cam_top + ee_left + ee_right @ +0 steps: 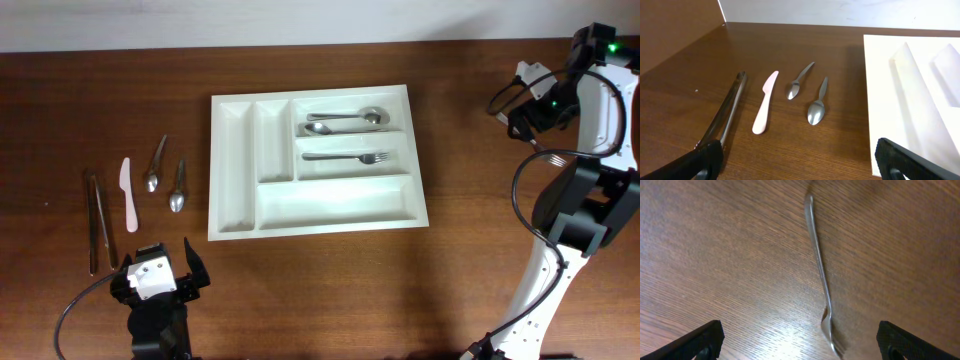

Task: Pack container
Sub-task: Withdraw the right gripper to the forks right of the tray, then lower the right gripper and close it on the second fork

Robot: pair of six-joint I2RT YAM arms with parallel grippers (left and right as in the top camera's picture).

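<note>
**A:** Where's the container?

**B:** The container (pixel 335 202) lies flat, mid-desk (pixel 330 300). It has narrow upright slots at its left end and three long slots to the right of those.

**A:** What's in it?

**B:** The top long slot holds a large spoon (pixel 352 117) and a small spoon (pixel 318 128), both lengthwise. The large one's bowl is toward the container's right end, the small one's toward its left. The middle long slot holds the packed fork (pixel 345 157), tines toward the right end.

**A:** And outside it?

**B:** Left of the container, well apart from it and flat on the desk:
- The inner spoon (pixel 178 188) is nearest the container.
- The outer spoon (pixel 155 165) is just beyond that.
- The pink knife (pixel 128 195) comes next.
- The dark long pieces (pixel 732 100) are farthest out. There are two, side by side, and I can't tell what kind they are.

Right of the container, also well apart, a loose fork (pixel 820 275) lies flat on the wood. It's slightly blurred in the right wrist view.

**A:** Left pincer?

**B:** The left pincer (pixel 158 262) is off the container's bottom-left corner in the overhead view, below the loose cutlery. Its fingers (pixel 702 157) are spread wide with nothing between them. Its camera looks at the spoons and the knife, with the container's left edge on the right of the view.

**A:** Right pincer?

**B:** The right pincer (pixel 800 347) is right of the container, over the loose fork. It's spread wide. The fork lies well below the open fingers and neither finger touches it. I can't make out its fingers in the overhead view.
</note>
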